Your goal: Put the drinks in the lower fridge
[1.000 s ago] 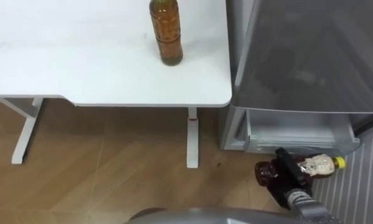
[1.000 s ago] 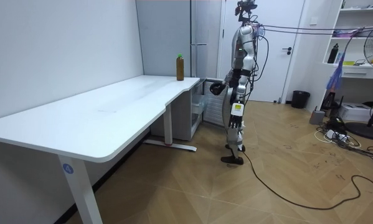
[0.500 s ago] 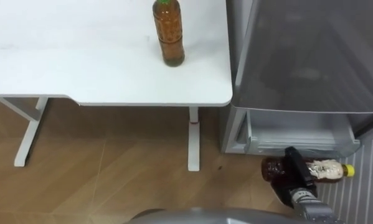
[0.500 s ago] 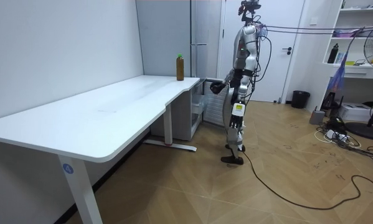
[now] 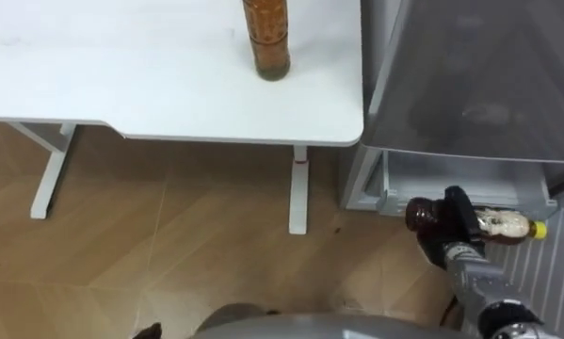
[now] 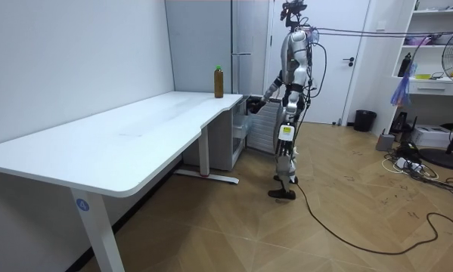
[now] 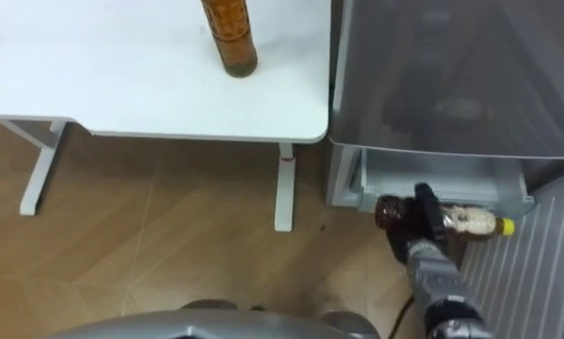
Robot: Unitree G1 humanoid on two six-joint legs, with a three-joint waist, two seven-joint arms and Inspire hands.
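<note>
Bottle [image 5: 500, 224] lies sideways, cap pointing right, clasped in the right hand [image 5: 458, 215], just short of the open drawer [image 5: 451, 184], probably the fridge's lower one.

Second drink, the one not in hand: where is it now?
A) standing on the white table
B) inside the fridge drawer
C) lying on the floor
A: the amber bottle stands upright on the table near its fridge-side corner, while the right hand holds the other bottle.
</note>
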